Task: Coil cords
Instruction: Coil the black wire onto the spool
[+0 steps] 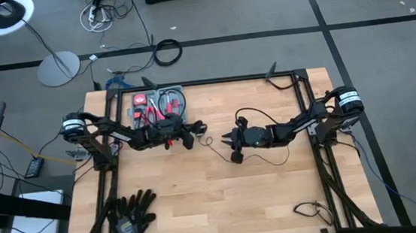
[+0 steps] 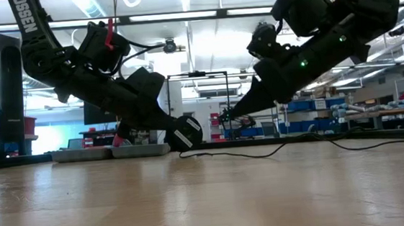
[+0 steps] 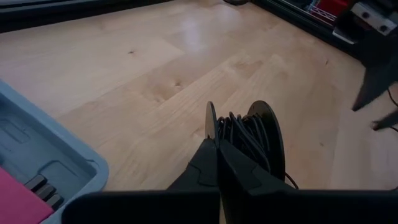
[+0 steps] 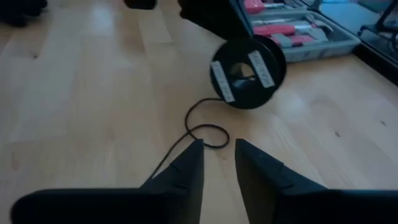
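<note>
A black spool (image 4: 247,73) with white labels has thin black cord (image 3: 239,134) wound between its two discs. My left gripper (image 3: 217,146) is shut on it near the table's middle (image 1: 188,136). From the spool a loose end of the cord (image 4: 208,134) lies in a small loop on the wood. It passes under my right gripper (image 4: 219,146) and on to the right over the wood. My right gripper (image 1: 225,138) is open, facing the spool, raised off the table (image 2: 224,115). My left gripper pinches the rim of the spool's thin disc (image 3: 210,121) between its two fingers, coming in slanting down from the table's left side. The spool stands on edge, its axis level, low over the wood (image 2: 185,133); whether it rests on the table I cannot tell.
A grey tool tray (image 1: 158,106) with red tools stands at the far left, right behind my left arm. Black gloves (image 1: 132,212) lie at the near left corner. Another small cable (image 1: 311,211) lies near the right front. Bare wood spans the near middle.
</note>
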